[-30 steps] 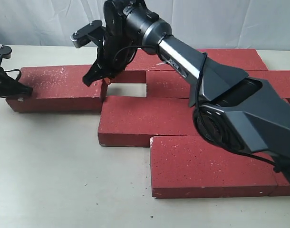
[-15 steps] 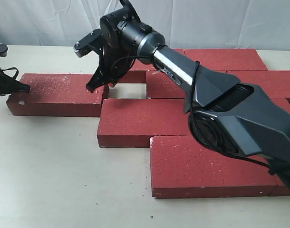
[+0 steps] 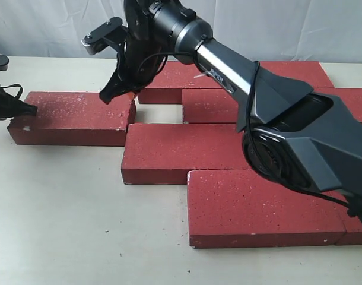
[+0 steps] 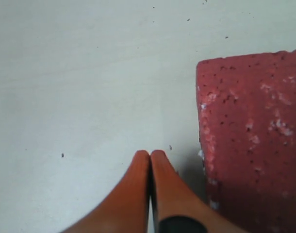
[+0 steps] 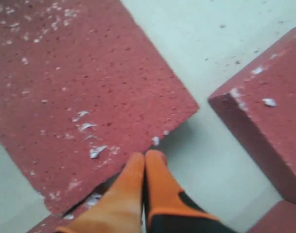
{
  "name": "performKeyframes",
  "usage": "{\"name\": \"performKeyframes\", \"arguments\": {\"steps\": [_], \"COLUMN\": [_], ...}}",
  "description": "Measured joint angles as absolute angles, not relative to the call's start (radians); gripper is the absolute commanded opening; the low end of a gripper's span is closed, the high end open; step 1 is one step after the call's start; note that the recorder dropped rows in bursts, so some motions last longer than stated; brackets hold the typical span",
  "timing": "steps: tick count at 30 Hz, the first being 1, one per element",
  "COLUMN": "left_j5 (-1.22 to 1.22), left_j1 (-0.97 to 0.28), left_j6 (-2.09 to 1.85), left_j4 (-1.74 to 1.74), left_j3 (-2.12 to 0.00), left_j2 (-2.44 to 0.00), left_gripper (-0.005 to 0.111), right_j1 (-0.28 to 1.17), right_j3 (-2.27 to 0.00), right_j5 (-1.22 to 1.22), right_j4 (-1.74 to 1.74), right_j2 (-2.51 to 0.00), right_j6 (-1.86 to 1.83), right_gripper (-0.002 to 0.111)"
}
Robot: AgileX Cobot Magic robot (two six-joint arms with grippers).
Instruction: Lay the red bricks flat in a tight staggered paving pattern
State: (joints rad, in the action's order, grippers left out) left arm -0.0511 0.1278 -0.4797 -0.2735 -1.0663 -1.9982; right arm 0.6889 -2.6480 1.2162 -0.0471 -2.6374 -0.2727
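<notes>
Table (image 3: 62, 208) below, right claw (image 3: 117, 95) pinched over brick (image 3: 68, 116).

A pale cream tabletop (image 3: 62, 214) is stretching across the whole scene, its matte surface showing a few tiny dark specks (image 4: 62, 155). Behind its far edge, a creased grey-white backdrop (image 3: 50, 27) is hanging. Soft, even light is falling everywhere, casting only faint, blurred shadows.

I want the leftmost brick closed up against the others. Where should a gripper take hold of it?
Probably across its two long side faces, near mid-length, coming down from above. The leftmost brick lies flat with both long faces free, while its end toward the pattern crowds the neighbouring brick. Whether the jaws span it is unclear.
</notes>
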Motion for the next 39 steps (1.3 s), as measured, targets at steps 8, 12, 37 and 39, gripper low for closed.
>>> {"name": "performKeyframes", "arguments": {"steps": [8,12,37,39], "left_j5": [-0.046,-0.046,-0.043,-0.043], "left_j1": [0.128,0.128,0.128,0.128], "left_j6": [-0.48,-0.48,-0.48,-0.48], "left_j4": [-0.274,-0.274,-0.293,-0.293], "left_j3": [-1.066,-1.066,-1.066,-1.066], "left_j2": [-1.998,-1.998,-1.998,-1.998], "left_gripper": [0.0,0.0,0.0,0.0], "right_j1": [0.697,0.702,0.748,0.748], "right_j3": [-2.492,-2.461,-2.453,-2.453], "right_j5": [1.22,1.222,1.108,1.095], "right_j4": [-0.181,-0.202,-0.195,-0.195], "right_j2": [-2.555,-2.541,-2.63,-2.63], "right_j6": [-0.365,-0.415,-0.582,-0.582], "right_gripper": [-0.001,-0.001,-0.001,-0.001]}}
